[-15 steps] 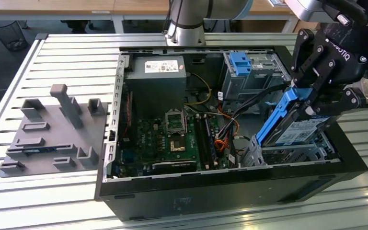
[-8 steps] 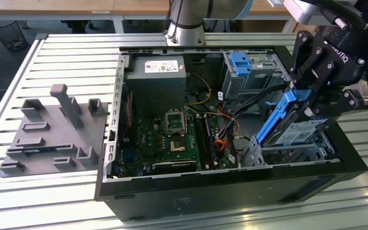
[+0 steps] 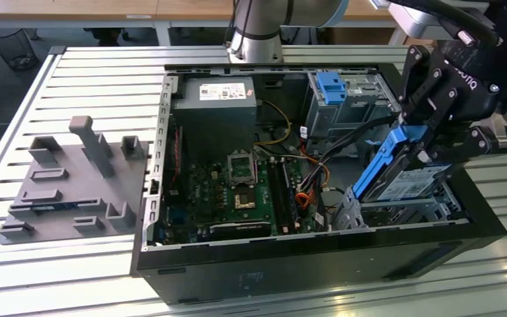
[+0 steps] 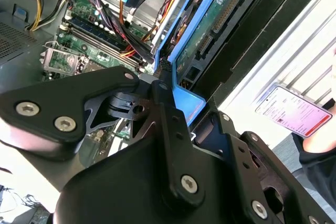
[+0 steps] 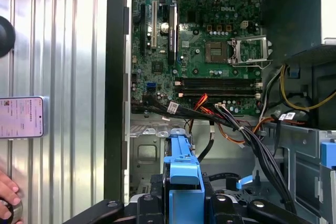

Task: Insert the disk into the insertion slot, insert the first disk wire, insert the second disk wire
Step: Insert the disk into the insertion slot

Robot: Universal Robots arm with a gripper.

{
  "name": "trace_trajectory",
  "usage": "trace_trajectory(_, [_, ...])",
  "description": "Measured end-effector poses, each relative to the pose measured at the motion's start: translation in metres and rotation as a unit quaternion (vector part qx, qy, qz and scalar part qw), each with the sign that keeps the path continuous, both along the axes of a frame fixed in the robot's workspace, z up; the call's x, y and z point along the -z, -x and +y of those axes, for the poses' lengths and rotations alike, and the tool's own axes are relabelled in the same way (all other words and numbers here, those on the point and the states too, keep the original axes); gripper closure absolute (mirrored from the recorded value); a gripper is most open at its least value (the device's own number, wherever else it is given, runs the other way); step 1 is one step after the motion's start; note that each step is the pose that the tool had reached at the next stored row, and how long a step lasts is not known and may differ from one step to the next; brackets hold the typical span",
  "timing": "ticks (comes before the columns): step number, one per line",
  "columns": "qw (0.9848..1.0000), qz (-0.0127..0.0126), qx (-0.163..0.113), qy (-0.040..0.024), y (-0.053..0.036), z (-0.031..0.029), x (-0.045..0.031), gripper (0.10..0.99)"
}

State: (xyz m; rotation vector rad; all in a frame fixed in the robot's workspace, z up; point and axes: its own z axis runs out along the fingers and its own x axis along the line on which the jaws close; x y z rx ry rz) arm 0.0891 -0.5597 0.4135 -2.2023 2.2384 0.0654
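Observation:
My gripper (image 3: 432,146) is shut on the disk (image 3: 409,179), a silver-grey drive with a white-and-blue label in a bright blue carrier frame (image 3: 383,160). The disk hangs steeply tilted, its lower end just above the insertion slot (image 3: 405,212), a low perforated metal cage in the case's front corner at the exterior view's right. In the second wrist view the disk's green underside (image 4: 216,18) and the blue carrier (image 4: 185,99) rise from the black fingers (image 4: 167,109). The first wrist view has the carrier's edge (image 5: 181,167) over the cage floor (image 5: 148,153). Loose black and orange wires (image 3: 346,142) run beside the cage.
The open computer case (image 3: 324,254) lies on a slatted metal table (image 3: 86,72), its motherboard (image 3: 236,191) exposed. A taller bay with a blue bracket (image 3: 335,89) stands behind the cage. A grey fixture plate (image 3: 68,185) sits at the exterior view's left. A phone (image 5: 21,117) and a person's hand (image 5: 7,190) lie beside the case.

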Motion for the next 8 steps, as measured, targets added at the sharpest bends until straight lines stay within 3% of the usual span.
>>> trace_trajectory(8, [1.0000,0.0000,0.000,0.0000,0.0000,0.0000,0.0027,0.722])
